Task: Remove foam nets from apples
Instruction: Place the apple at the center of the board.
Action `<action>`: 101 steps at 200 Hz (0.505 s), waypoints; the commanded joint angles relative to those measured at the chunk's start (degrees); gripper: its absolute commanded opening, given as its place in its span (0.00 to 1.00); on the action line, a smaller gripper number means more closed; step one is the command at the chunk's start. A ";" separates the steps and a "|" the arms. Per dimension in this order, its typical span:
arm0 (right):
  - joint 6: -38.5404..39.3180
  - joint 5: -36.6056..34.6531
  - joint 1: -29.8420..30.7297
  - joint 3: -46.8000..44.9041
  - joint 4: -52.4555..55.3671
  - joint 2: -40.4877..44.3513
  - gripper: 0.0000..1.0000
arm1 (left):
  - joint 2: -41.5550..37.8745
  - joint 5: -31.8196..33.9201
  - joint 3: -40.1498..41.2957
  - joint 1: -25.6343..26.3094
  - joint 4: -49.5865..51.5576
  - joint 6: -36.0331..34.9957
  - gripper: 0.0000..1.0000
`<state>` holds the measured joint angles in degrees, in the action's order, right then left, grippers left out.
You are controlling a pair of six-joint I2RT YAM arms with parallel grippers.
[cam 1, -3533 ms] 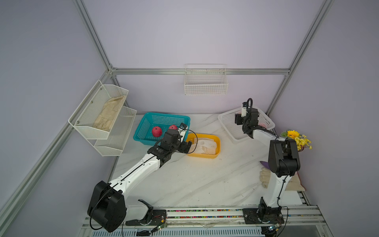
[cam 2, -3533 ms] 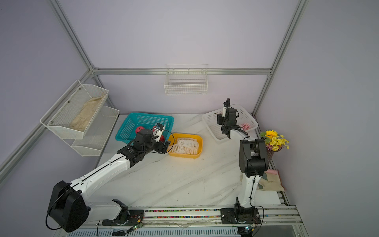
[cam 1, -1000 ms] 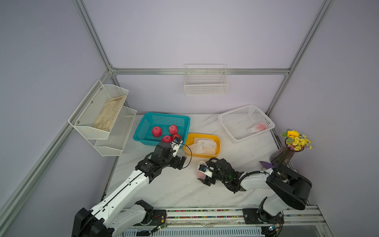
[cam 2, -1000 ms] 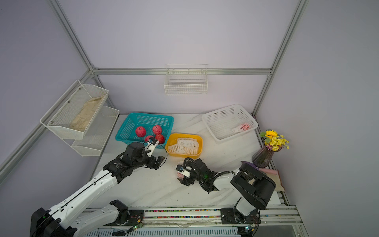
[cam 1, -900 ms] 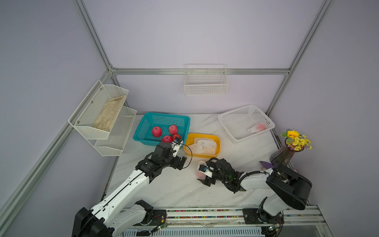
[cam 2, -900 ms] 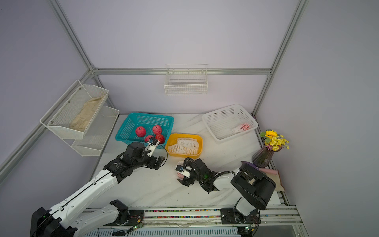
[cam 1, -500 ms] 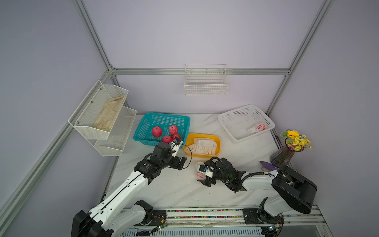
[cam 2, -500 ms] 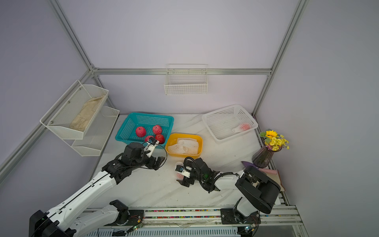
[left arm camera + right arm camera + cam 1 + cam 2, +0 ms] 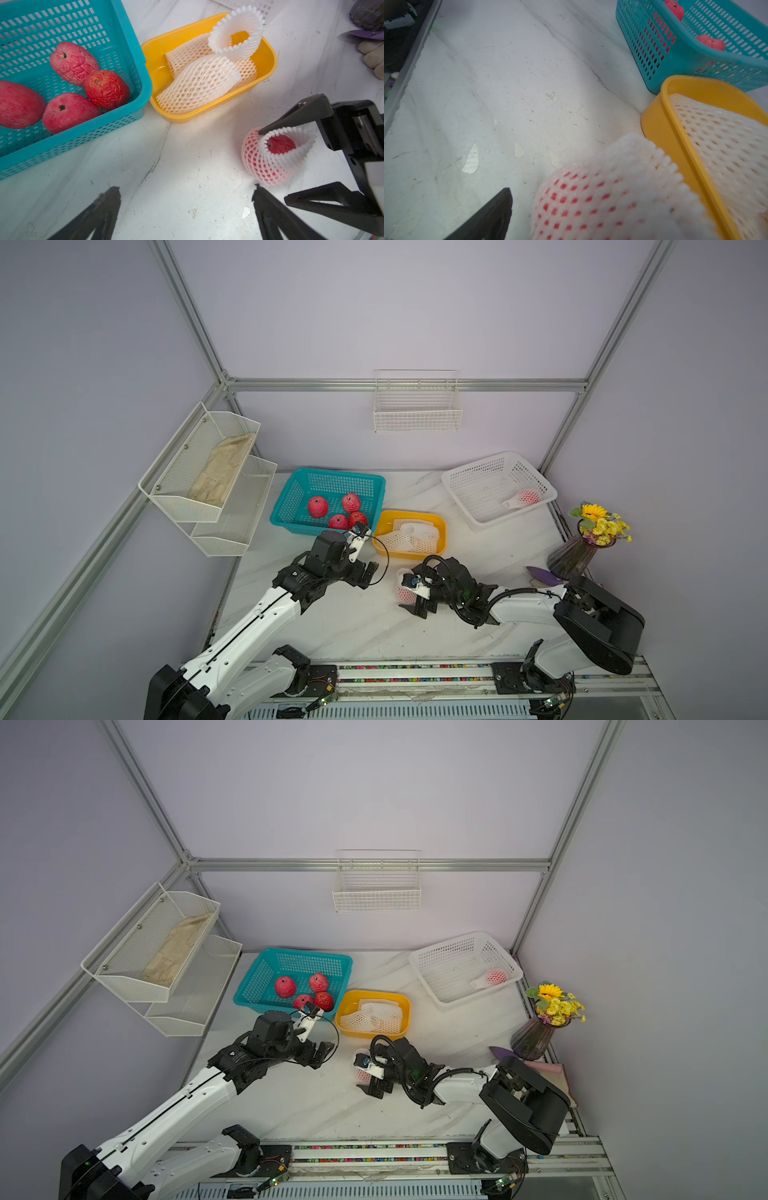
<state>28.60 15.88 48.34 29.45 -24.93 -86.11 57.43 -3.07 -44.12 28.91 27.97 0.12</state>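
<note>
Lying near the middle of the bench (image 9: 353,626), on the front-edge side of the yellow tray (image 9: 207,113): a netted apple (image 9: 268,160), straddled by the right pincer (image 9: 271,166), spread wide and gripping nothing (upper fingertip at the frilled rim, contact hard to judge). Left pincer (image 9: 186,187) likewise wide open and empty, hovering close on the left-edge side.

Foam net (image 9: 253,158): soft, light, stretchy, probably clingy; best pinched at the loose open collar, clear of the fruit. Apple (image 9: 280,144): firm, round, likely to roll, so worth bracing.

Underside of the net hidden; closed or open there, impossible to tell. Second netted apple (image 9: 525,497) in the white basket (image 9: 478,472) at the back right corner, too small for detail.
</note>
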 commanded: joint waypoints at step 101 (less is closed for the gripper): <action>-3.77 6.31 -4.12 4.50 6.38 2.17 0.97 | 2.07 -7.55 1.22 0.10 -2.47 -3.74 1.00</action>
<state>26.13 18.61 44.49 32.29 -21.89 -85.97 59.13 -7.16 -44.12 28.91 27.83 -1.65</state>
